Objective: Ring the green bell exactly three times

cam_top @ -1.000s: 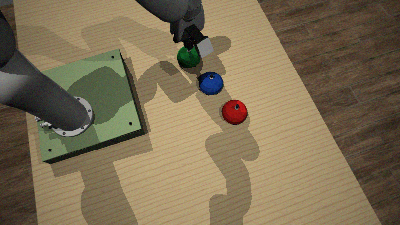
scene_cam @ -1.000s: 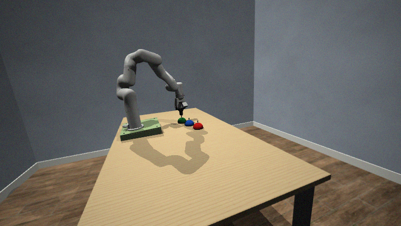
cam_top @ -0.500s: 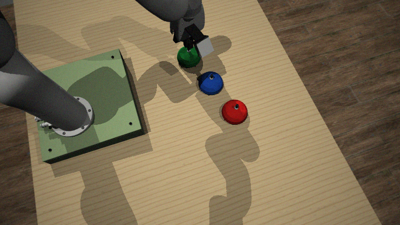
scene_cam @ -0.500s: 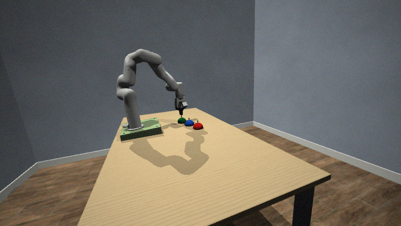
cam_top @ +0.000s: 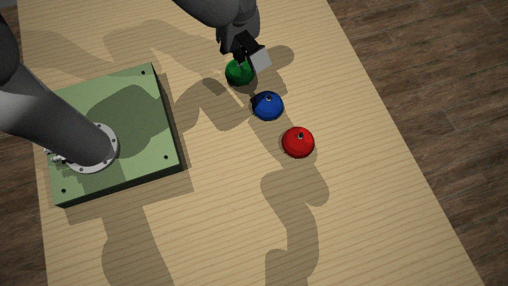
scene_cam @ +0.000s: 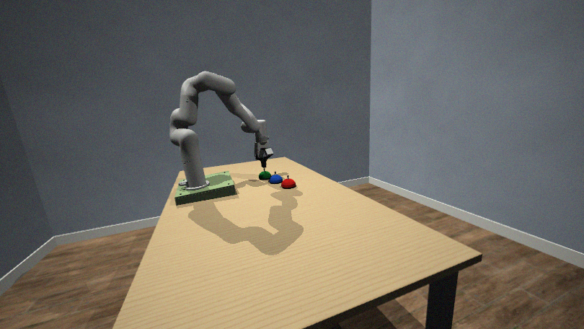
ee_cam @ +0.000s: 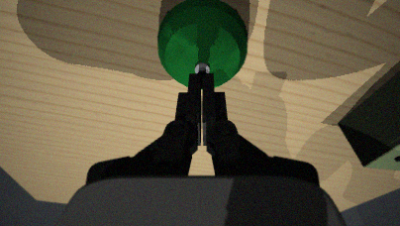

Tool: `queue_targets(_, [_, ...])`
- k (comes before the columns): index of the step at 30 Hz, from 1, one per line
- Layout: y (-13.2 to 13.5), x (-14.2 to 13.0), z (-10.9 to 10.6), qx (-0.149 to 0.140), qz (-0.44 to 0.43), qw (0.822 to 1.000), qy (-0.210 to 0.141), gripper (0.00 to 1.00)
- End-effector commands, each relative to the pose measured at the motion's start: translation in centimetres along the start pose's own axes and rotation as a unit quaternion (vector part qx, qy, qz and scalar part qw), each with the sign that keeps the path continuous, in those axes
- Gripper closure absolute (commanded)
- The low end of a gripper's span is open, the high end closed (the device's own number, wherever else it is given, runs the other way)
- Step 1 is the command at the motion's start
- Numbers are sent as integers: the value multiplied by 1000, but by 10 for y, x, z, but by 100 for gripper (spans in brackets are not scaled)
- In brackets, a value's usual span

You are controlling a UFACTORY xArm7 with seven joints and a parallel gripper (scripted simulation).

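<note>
The green bell [cam_top: 237,73] [scene_cam: 264,175] [ee_cam: 183,45] is a green dome with a small grey button [ee_cam: 201,68] on top, at the far end of a row of three bells. My gripper [cam_top: 240,60] [scene_cam: 264,165] [ee_cam: 202,89] is shut with nothing between the fingers. It points straight down over the green bell, with its fingertips right at the button. In the wrist view the button shows just past the closed tips. I cannot tell whether the tips touch the button.
A blue bell [cam_top: 267,105] [scene_cam: 275,179] stands next to the green one, and a red bell [cam_top: 298,142] [scene_cam: 288,183] beyond it, both close by. The arm's green base plate [cam_top: 142,106] [scene_cam: 212,191] lies to the left on the wooden table [cam_top: 355,212].
</note>
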State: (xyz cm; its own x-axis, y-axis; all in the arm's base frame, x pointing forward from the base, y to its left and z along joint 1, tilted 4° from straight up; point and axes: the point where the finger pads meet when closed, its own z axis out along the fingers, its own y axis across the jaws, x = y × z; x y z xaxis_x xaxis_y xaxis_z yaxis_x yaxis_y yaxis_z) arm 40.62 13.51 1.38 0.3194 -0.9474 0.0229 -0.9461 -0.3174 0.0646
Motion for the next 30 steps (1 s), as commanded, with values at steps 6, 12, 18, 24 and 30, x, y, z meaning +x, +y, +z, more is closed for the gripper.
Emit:
queue_targets(6, [-2,0,-1,2,0,1000,0,100])
queue_targets(12, [-2,0,-1,2,0,1000,0,100])
queue_targets(18, [-2,0,2,2,0,1000,0,100])
queue_targets(24, [-2,0,8,2,0,1000,0,100])
queue_targets(30, [-2,0,9,2,0,1000,0,100])
